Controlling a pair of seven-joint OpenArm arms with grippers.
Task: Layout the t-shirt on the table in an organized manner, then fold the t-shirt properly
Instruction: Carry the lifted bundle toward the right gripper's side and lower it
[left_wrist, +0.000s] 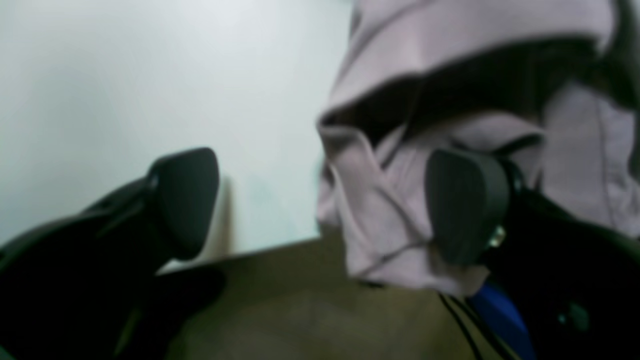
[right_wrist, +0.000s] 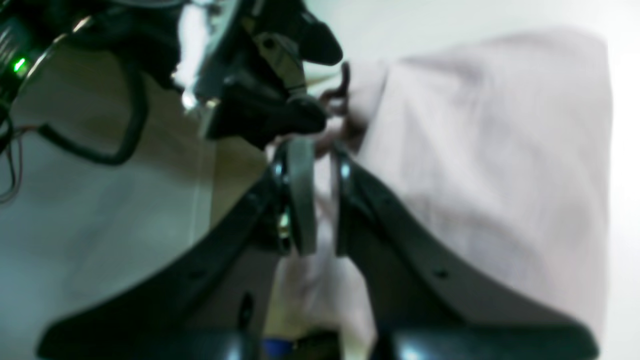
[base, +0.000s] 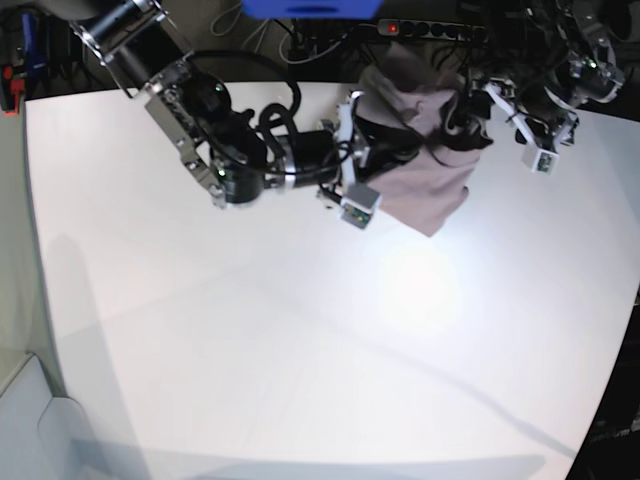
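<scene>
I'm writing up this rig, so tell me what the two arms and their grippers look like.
Both arms are black with silver metal brackets and looping black cables. Each carries a small white camera box near the wrist. The left gripper has dark, rounded paddle-shaped fingers, and the right gripper has slim, tapering ones.

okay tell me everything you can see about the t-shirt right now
The t-shirt is plain dusty mauve, soft and creased, with no print. It hangs bunched and crumpled near the far edge of the white table, one corner pointing down toward the tabletop. The right hand is shut on a fold of it. The left hand stands open beside it, one finger against the cloth.
</scene>
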